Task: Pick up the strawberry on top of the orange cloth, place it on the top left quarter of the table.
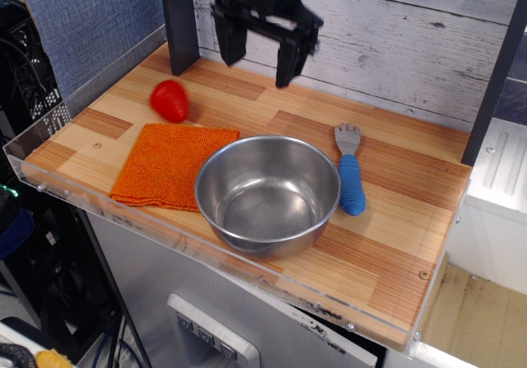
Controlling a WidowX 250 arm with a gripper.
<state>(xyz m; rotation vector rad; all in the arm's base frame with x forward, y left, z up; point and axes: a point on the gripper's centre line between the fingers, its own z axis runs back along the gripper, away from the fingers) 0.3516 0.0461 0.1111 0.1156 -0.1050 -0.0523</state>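
Strawberry (169, 100) lay on table (387, 187) far-left, beside orange cloth (169, 164). Gripper (257, 51) raised, fingers spread, empty. Placement looked done; next, retreat.

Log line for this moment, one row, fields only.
gripper: open, raised, empty | strawberry: on table, beyond orange cloth | steel bowl: untouched

No text, label, brand, number or sign can be read anywhere in this view, neither on the objects nor on the surfaces.
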